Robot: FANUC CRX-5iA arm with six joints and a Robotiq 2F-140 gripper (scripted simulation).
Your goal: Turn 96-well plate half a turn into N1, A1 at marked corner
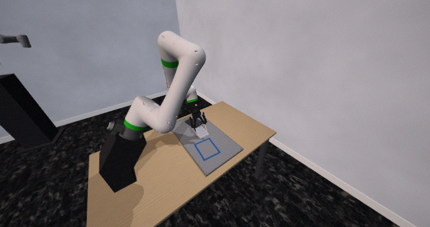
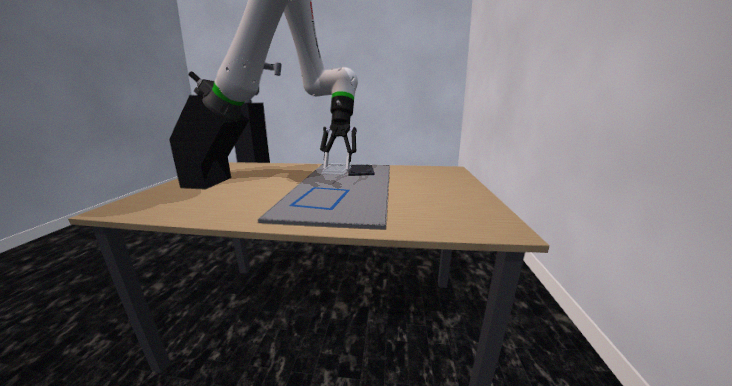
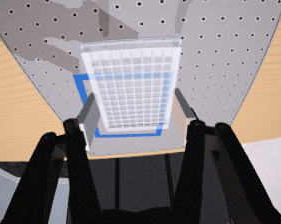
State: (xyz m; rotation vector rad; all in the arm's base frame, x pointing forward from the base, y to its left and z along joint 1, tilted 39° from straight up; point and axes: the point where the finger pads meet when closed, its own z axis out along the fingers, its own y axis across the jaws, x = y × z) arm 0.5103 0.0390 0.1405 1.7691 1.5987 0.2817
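My gripper [image 2: 338, 162] is shut on the clear 96-well plate [image 2: 335, 168], gripping its two long sides. In the wrist view the plate [image 3: 132, 90] lies between my fingertips, right way up. It hangs level and low over the grey deck [image 2: 332, 199], to the left of the dark plate nest N1 [image 2: 361, 170], which stands empty. The blue taped outline B1 [image 2: 320, 198] lies on the deck nearer the front; part of it shows under the plate in the wrist view [image 3: 124, 132]. The top view shows the plate [image 1: 202, 132] just beyond B1 [image 1: 207, 148]. I cannot tell which corner is cut off.
The deck lies on a wooden table [image 2: 435, 199]. The arm's black base [image 2: 202, 148] stands at the table's back left. Walls are close behind and to the right of the table.
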